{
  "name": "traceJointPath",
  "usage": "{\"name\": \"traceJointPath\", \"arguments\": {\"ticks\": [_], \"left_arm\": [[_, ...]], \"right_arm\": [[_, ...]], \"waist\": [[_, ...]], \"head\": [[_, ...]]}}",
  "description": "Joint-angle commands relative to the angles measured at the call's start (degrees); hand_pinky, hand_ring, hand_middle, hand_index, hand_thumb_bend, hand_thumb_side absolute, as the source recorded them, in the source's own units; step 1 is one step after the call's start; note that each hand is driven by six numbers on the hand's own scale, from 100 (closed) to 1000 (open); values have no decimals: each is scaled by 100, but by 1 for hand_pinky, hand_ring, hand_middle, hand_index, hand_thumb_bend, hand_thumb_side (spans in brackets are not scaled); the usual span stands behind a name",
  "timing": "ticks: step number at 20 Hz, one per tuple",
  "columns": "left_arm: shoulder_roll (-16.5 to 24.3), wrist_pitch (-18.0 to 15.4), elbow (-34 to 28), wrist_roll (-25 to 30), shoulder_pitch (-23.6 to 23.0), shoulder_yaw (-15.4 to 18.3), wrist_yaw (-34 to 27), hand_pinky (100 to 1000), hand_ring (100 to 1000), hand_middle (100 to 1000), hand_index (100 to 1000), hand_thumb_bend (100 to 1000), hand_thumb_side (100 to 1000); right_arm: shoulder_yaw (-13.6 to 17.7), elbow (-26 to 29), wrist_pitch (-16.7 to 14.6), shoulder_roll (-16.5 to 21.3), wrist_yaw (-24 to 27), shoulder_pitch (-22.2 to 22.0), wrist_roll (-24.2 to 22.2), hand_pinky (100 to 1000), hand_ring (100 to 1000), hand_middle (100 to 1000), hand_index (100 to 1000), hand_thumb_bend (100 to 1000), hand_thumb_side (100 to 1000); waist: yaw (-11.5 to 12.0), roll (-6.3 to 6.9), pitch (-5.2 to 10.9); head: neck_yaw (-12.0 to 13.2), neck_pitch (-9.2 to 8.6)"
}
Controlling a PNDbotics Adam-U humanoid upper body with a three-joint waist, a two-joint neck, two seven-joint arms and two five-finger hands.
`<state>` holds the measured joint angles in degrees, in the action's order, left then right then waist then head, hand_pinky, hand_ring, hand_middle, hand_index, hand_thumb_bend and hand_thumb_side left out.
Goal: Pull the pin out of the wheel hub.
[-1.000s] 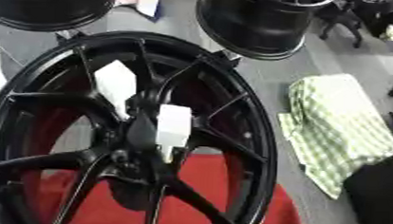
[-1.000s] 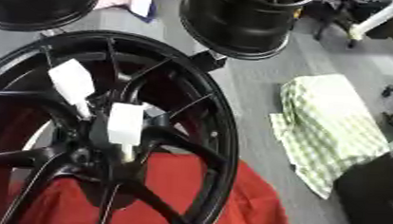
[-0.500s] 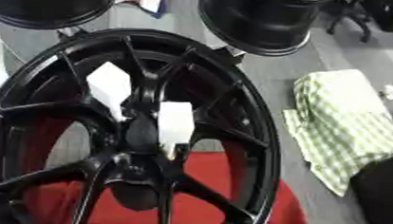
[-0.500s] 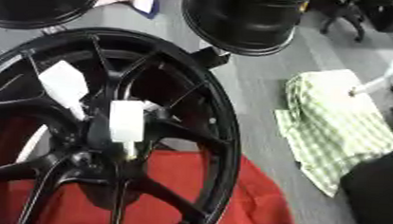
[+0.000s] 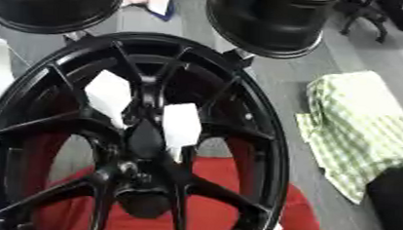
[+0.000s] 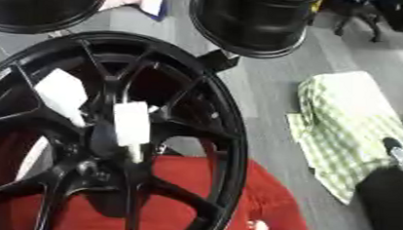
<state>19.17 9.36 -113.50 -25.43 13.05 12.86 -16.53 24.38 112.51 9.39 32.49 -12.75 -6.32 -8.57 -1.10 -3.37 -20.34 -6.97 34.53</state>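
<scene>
A large black spoked wheel (image 5: pixel 255 139) fills the left and middle of both views, lying over a red cloth (image 5: pixel 218 210). Its hub (image 5: pixel 144 139) sits left of centre. Two white blocky pieces stand out of the hub area: one at the upper left (image 5: pixel 110 94) and one just right of the hub (image 5: pixel 180 126). I cannot tell which of them is the pin. A dark bulk with a silver part (image 6: pixel 398 194) shows at the lower right edge, apparently my right hand, well away from the wheel. My left hand does not show.
Two more black wheels stand at the back, one at the upper left (image 5: pixel 48 8) and one at the upper middle (image 5: pixel 273 22). A green-checked cloth (image 5: pixel 366 129) lies on the grey floor to the right. Chair legs show at the upper right corner.
The whole picture has shifted a little, so the camera has moved. The white pieces sit in the hub as before.
</scene>
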Motion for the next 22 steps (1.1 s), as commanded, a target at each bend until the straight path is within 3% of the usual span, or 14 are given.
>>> {"name": "traceJointPath", "arguments": {"ticks": [1, 3, 8, 9, 14, 15, 18, 22], "left_arm": [[66, -7, -109, 38, 55, -18, -4, 761, 522, 566, 664, 100, 792], [61, -6, -109, 46, 57, -23, -3, 761, 522, 566, 664, 100, 792], [59, -11, -109, 54, 66, -28, -3, 761, 522, 566, 664, 100, 792], [43, -9, -109, 69, 77, -48, -9, 761, 523, 566, 663, 100, 791], [36, -20, -109, 111, 119, -72, -7, 762, 523, 566, 664, 100, 789], [39, -23, -109, 112, 122, -70, -4, 762, 524, 566, 664, 100, 789], [37, -27, -109, 117, 124, -71, 1, 762, 524, 567, 664, 100, 790], [36, -26, -109, 123, 124, -74, 3, 763, 525, 567, 664, 100, 790]], "right_arm": [[63, 201, -199, 41, 278, 135, 281, 861, 791, 627, 757, 100, 155], [-2, 206, -383, -20, 465, 265, 468, 854, 762, 589, 724, 100, 193], [-177, 208, -859, -81, 943, 244, 946, 854, 762, 589, 724, 100, 193], [-246, 208, -952, -134, 1035, 278, 1038, 861, 738, 558, 699, 100, 260], [-890, 208, -1398, -550, 1482, 594, 1485, 859, 732, 551, 694, 160, 152], [-986, 208, -1481, -569, 1564, 598, 1563, 858, 730, 549, 693, 169, 167], [-1099, 208, -1712, -580, 1816, 578, 1679, 854, 724, 543, 688, 172, 160], [-1072, 208, -1779, -554, 2157, 587, 1626, 852, 721, 541, 686, 171, 180]], "waist": [[6, 23, 91], [13, 38, 88], [25, 49, 78], [67, 72, 82], [120, 95, 43], [122, 96, 39], [127, 95, 26], [124, 93, 15]], "head": [[-20, -107], [-25, -121], [-33, -138], [-63, -155], [-62, -226], [-58, -231], [-51, -242], [-56, -237]]}}
